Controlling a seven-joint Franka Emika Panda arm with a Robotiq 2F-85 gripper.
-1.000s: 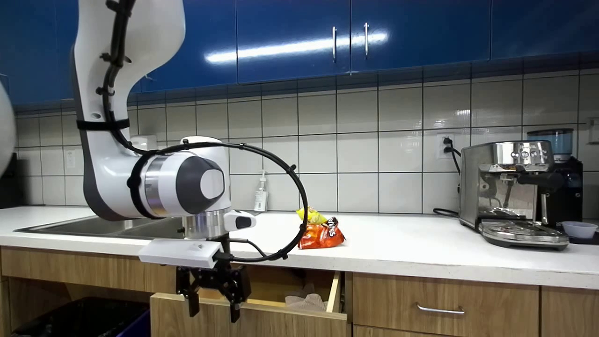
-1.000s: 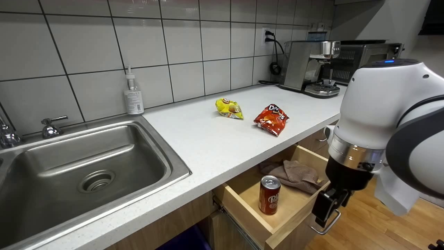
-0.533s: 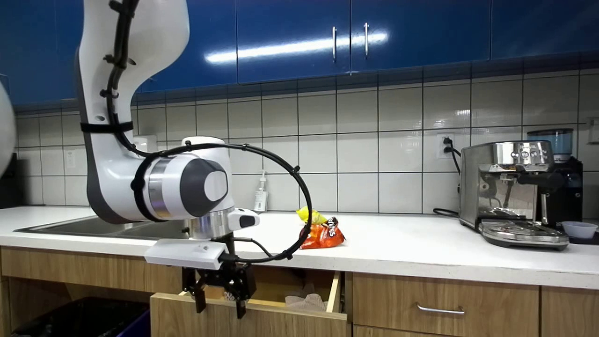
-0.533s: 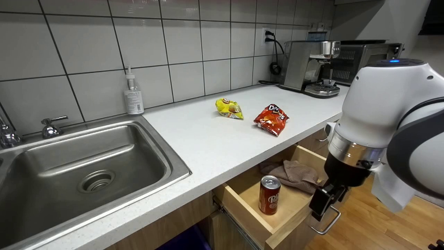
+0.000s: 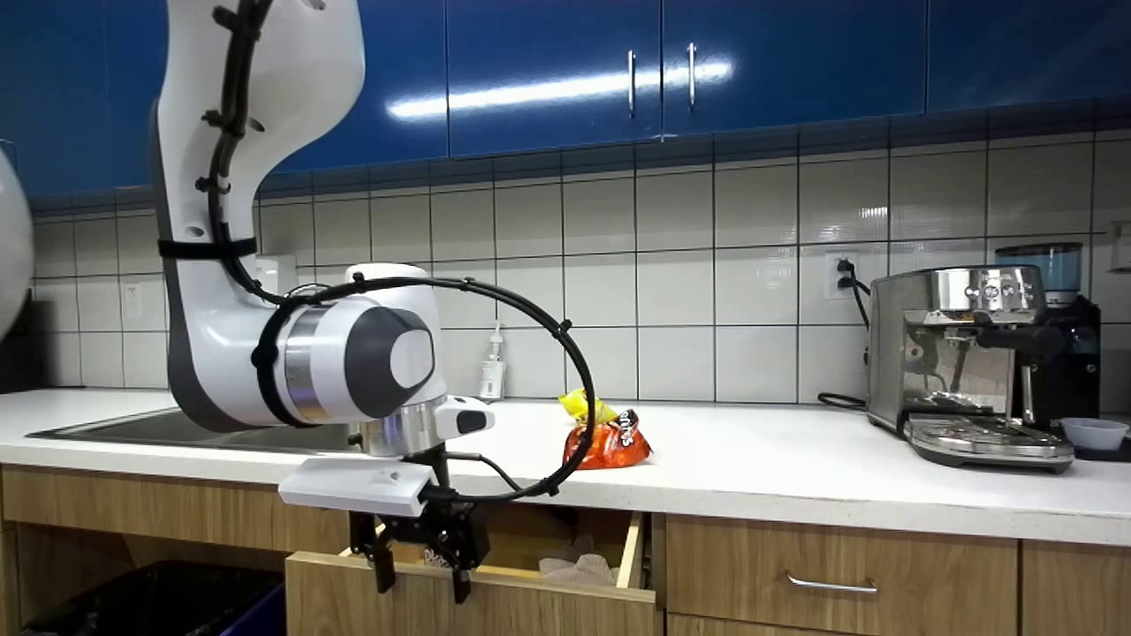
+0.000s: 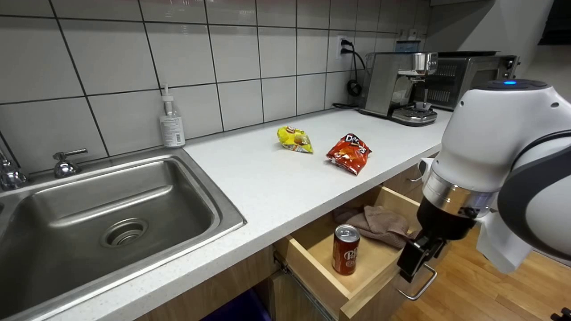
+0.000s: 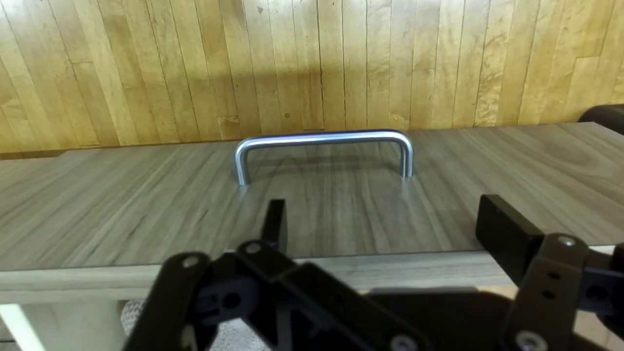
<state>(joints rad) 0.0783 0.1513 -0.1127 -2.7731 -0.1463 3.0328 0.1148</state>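
Note:
My gripper [image 5: 423,585] stands open with nothing between its fingers, beside the top of the pulled-out drawer's wooden front [image 5: 530,609]. In the wrist view the fingers [image 7: 507,229] overlap the front panel's outer face, one to each side. Whether they touch the panel I cannot tell. Beyond the fingertips is the metal bar handle [image 7: 324,139], also seen below the gripper [image 6: 409,273] in an exterior view as a curved handle [image 6: 421,287]. Inside the drawer a dark red soda can [image 6: 345,254] is upright, near a crumpled brownish cloth [image 6: 386,223].
Above the drawer runs a white countertop [image 6: 250,178] with a yellow chip bag [image 6: 294,139] and a red chip bag [image 6: 350,154]. A steel sink [image 6: 223,196], a soap bottle [image 6: 172,127] and an espresso machine [image 5: 963,353] stand along it. A dark bin [image 5: 168,592] sits under the counter.
The gripper has moved slightly in towards the drawer front, to the right in an exterior view. Over the last half second the drawer and can appear shifted very slightly inward.

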